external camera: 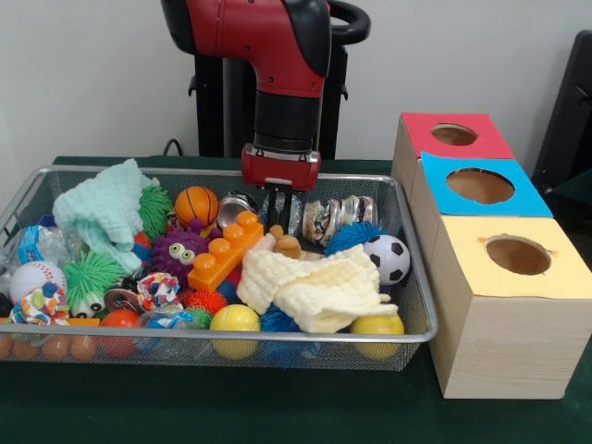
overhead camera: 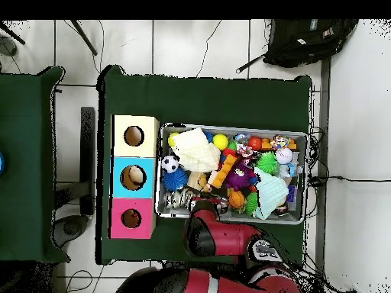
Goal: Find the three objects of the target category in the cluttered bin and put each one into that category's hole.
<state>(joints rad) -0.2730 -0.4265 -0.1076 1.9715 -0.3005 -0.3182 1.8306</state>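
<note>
Smooth yellow balls (external camera: 235, 319) line the mesh bin's (external camera: 421, 335) near rim; gripper (external camera: 278, 218) behind a waffle cloth (external camera: 319, 282), grip unclear.

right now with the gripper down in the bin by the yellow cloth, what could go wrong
The gripper is low in the bin right beside the pale yellow cloth; closing here could snag a clear packet instead of a toy.

The tan piece under it is half buried, so a grasp may slip.

The orange brick and soccer ball sit close and could get shoved.

Green table (external camera: 277, 407) carries wire bin (external camera: 277, 335), three-hole wooden box (external camera: 504, 324).
</note>
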